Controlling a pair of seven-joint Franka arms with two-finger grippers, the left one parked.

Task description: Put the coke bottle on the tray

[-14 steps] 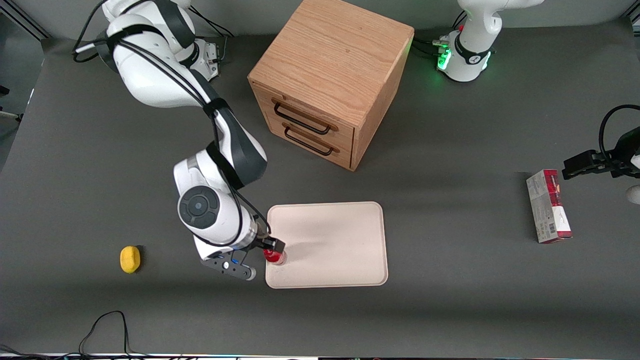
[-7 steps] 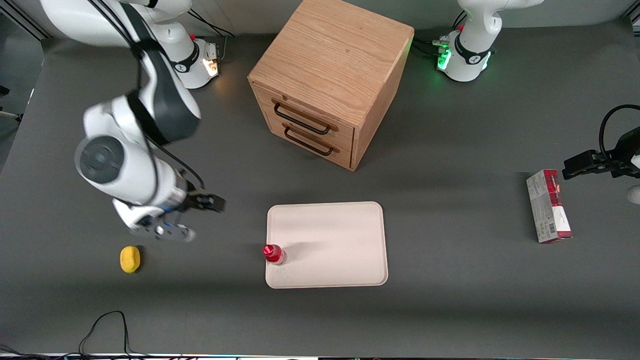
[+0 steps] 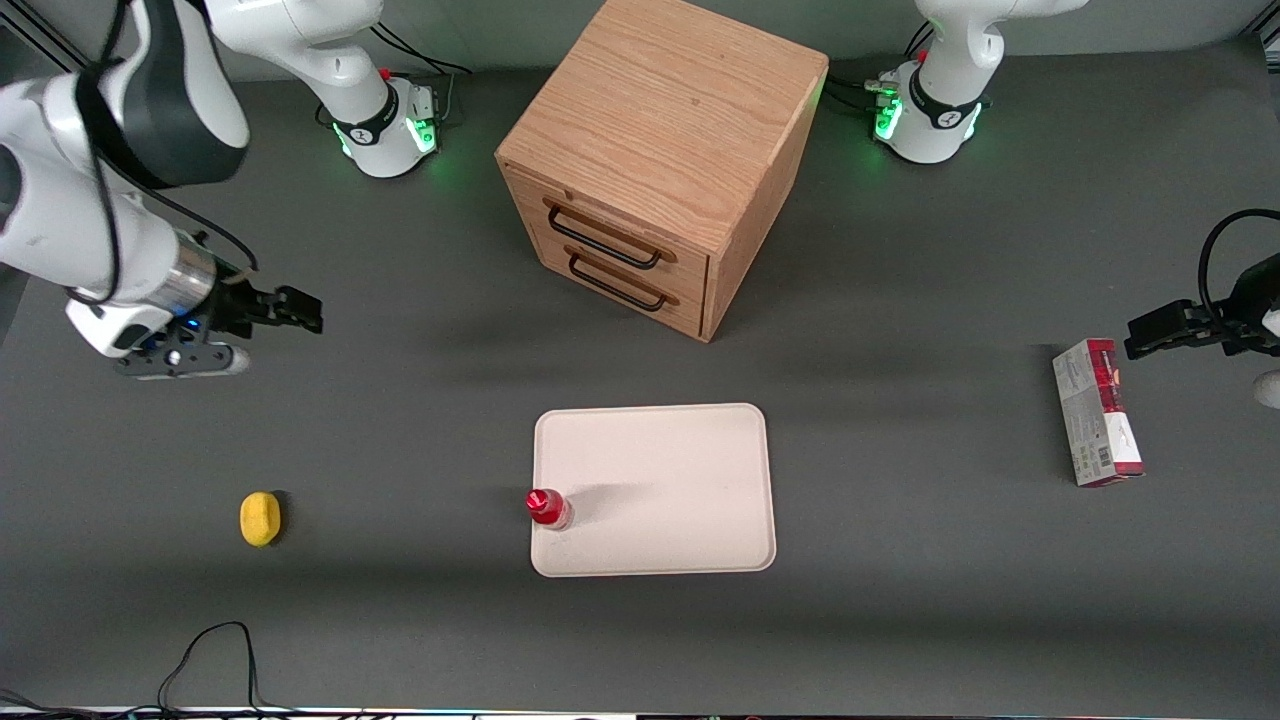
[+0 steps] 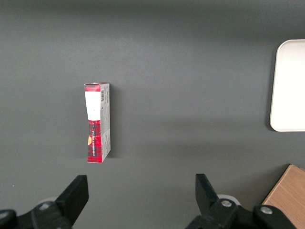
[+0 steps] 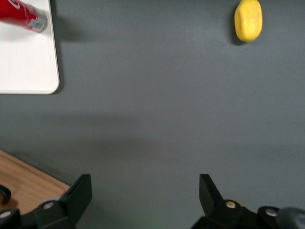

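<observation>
The small red coke bottle (image 3: 546, 507) stands upright on the cream-white tray (image 3: 670, 480), just inside the tray edge that faces the working arm's end of the table. In the right wrist view the coke bottle (image 5: 23, 16) shows on a corner of the tray (image 5: 28, 67). My gripper (image 3: 300, 309) hangs high above the bare table toward the working arm's end, well away from the tray and farther from the front camera than it. It is open, with nothing between its fingers (image 5: 78, 191).
A yellow lemon (image 3: 260, 518) lies on the table toward the working arm's end. A wooden two-drawer cabinet (image 3: 660, 160) stands farther from the front camera than the tray. A red-and-grey carton box (image 3: 1097, 412) lies toward the parked arm's end.
My gripper has let go of the coke bottle, risen and pulled away toward the working arm's end. The bottle stays standing on the tray.
</observation>
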